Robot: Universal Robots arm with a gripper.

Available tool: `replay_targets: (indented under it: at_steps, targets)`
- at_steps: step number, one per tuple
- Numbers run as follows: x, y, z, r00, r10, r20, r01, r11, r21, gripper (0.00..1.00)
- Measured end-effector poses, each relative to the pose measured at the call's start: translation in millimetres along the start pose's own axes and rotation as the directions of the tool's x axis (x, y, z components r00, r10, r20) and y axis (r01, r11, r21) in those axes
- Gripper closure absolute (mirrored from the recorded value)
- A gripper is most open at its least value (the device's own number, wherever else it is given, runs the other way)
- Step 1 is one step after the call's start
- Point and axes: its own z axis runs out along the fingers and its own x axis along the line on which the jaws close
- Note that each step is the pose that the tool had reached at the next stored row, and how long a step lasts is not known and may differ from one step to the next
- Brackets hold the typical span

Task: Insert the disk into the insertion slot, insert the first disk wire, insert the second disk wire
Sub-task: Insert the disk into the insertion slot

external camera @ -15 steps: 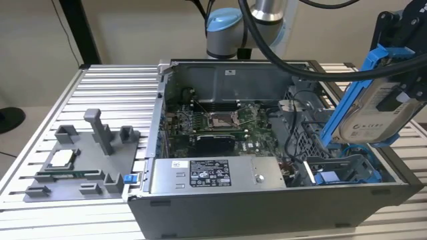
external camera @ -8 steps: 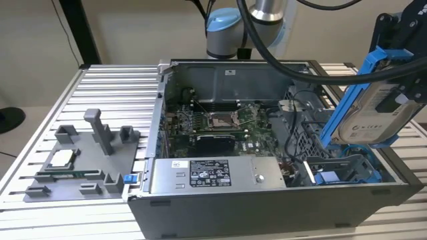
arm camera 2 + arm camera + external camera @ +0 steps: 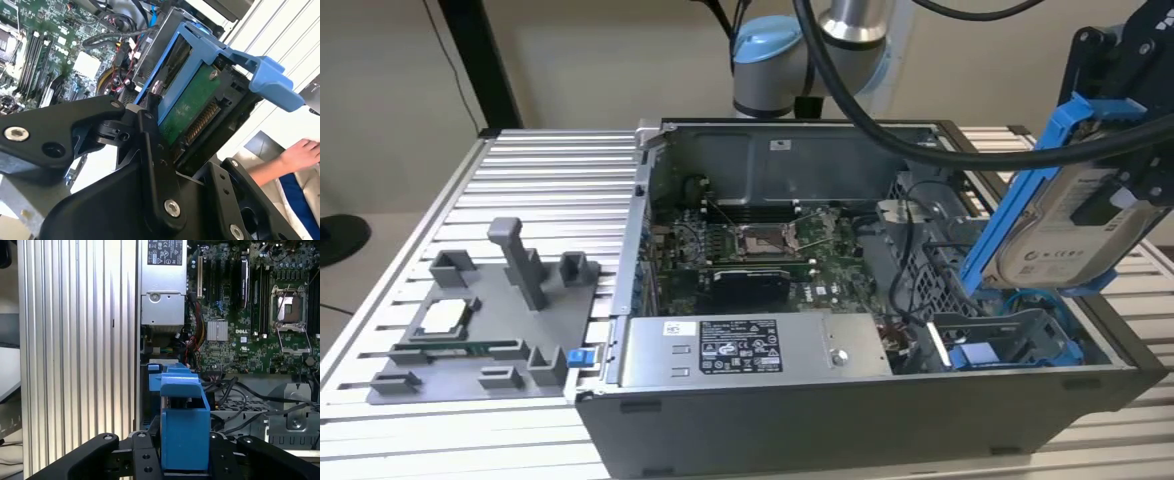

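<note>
The disk [image 3: 1054, 240], silver-grey with a white label in a bright blue carrier frame, hangs steeply tilted over the open computer case at the exterior view's right. My gripper [image 3: 1118, 190] is shut on it from above. In the second wrist view the disk's green underside [image 3: 192, 107] and connector edge sit between the black fingers [image 3: 150, 135]. In the first wrist view the blue carrier [image 3: 184, 432] is clamped in my gripper [image 3: 185, 467]. The insertion slot [image 3: 1014, 345], grey perforated metal with blue rails, lies directly below the disk, with nothing in it. Loose black cables [image 3: 921, 205] run beside it.
The case also holds a grey power supply box [image 3: 747, 350] along its front and the green motherboard [image 3: 747, 250] behind. A grey fixture tray [image 3: 480, 320] stands on the slatted aluminium table [image 3: 547, 180] at the exterior view's left. A person's hand [image 3: 300, 152] rests beyond the case.
</note>
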Motion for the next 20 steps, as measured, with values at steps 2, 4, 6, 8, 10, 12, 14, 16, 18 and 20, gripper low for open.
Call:
replay_targets:
  at_steps: [2, 4, 6, 8, 10, 12, 14, 16, 18, 20]
  targets:
    - [0.0, -0.1, 1.0, 1.0, 0.0, 0.0001, 0.0, 1.0, 0.0, 1.0]
    - [0.0, -0.1, 2.5, 1.0, 0.0, -0.0001, 0.0, 1.0, 0.0, 1.0]
    - [0.0, -0.2, 4.0, 1.0, 0.0, -0.0001, 0.0, 1.0, 0.0, 1.0]
    - [0.0, -0.3, 6.8, 1.0, 0.0, -0.0001, 0.0, 1.0, 0.0, 1.0]
    - [0.0, -0.4, 9.7, 1.0, 0.001, 0.0, -0.001, 1.0, 0.0, 1.0]
    - [0.2, -0.5, 12.1, 1.0, 0.002, 0.0002, -0.002, 1.0, 0.0, 1.0]
    - [0.2, -0.6, 15.6, 1.0, 0.003, 0.0001, -0.003, 1.0, 0.0, 1.0]
    - [0.2, -0.8, 18.6, 1.0, 0.004, 0.0001, -0.004, 1.0, 0.0, 1.0]
    - [0.3, -1.0, 21.2, 1.0, 0.005, 0.0001, -0.005, 1.0, -0.0002, 1.0]
    - [0.2, -1.3, 24.8, 1.0, 0.005, 0.0002, -0.005, 1.0, -0.0003, 1.0]
